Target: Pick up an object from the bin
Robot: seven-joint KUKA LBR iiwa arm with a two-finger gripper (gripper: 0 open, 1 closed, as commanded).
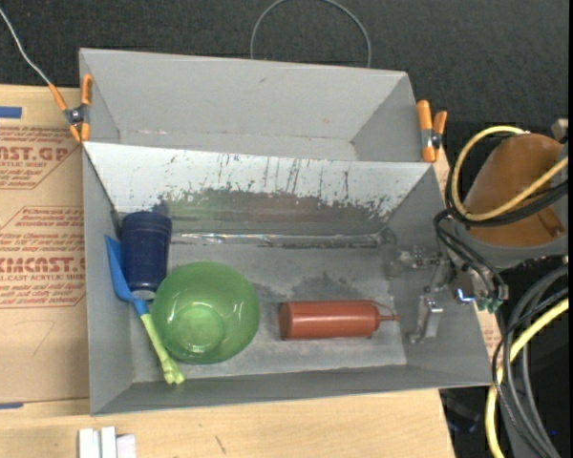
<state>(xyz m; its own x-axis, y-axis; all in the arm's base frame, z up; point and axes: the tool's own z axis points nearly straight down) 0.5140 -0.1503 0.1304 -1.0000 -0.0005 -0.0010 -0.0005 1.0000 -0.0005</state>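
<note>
One hand (pixel 422 299) at bin's (pixel 267 219) right, near red bottle's (pixel 329 320) tip, opening unclear

On my feed, a green plastic bowl (pixel 205 313) sits mouth up, left of centre. Behind it and to its left is a dark blue cup (pixel 145 248), close to the bowl's rim; I can't tell if they touch. A utensil (pixel 162 356) with a blue head and yellow-green handle lies along the bowl's left side, its head beside the cup.
</note>
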